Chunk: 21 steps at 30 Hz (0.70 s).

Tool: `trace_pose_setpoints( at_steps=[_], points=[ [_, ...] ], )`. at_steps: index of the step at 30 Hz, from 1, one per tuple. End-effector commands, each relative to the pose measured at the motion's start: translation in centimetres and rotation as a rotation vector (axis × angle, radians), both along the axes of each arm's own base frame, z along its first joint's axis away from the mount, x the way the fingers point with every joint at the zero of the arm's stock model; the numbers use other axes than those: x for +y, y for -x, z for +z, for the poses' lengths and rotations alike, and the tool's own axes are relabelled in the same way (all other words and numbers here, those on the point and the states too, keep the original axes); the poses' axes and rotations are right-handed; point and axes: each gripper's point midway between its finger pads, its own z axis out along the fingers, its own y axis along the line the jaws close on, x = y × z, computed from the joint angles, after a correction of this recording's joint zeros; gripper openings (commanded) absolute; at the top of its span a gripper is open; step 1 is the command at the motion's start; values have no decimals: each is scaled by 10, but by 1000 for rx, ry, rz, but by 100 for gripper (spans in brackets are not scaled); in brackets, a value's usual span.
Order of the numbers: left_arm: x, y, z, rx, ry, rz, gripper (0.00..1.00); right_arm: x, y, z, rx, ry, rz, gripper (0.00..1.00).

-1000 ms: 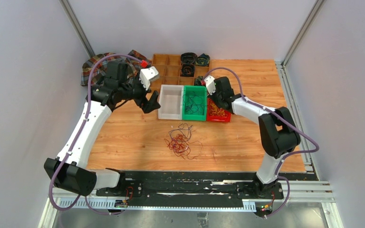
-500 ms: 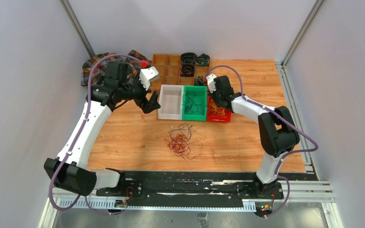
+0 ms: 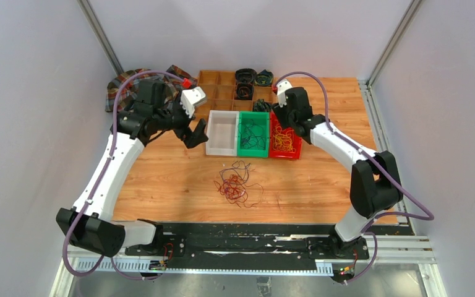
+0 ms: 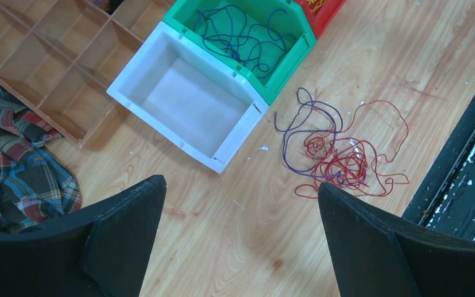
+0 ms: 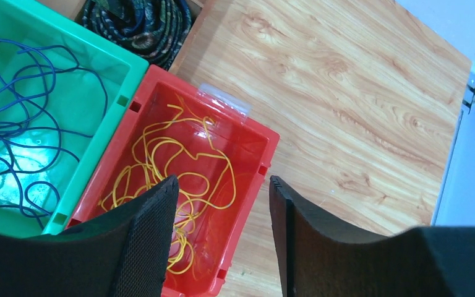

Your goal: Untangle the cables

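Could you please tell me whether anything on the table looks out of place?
A red and purple cable tangle lies loose on the table, while the white bin behind it stands empty. A crumpled plaid cloth sits at the far-left corner.

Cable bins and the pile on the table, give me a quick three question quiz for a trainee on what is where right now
1. True or false: the yellow cables lie inside the red bin.
2. Pick one: what colour are the loose cables in the green bin? A yellow, B blue, C red.
3. Fill the gap: the tangle lying on the table mixes blue strands with ___ ones.

Key: 1 true; 2 B; 3 red.
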Motion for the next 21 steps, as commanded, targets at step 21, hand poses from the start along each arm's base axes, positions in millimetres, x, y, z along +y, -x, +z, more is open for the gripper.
trace_pose_setpoints(
  at_steps=[21],
  points=[
    [0,14,-65,139,-17,-43,100,144,202,-46,297,-566,273,51]
  ],
)
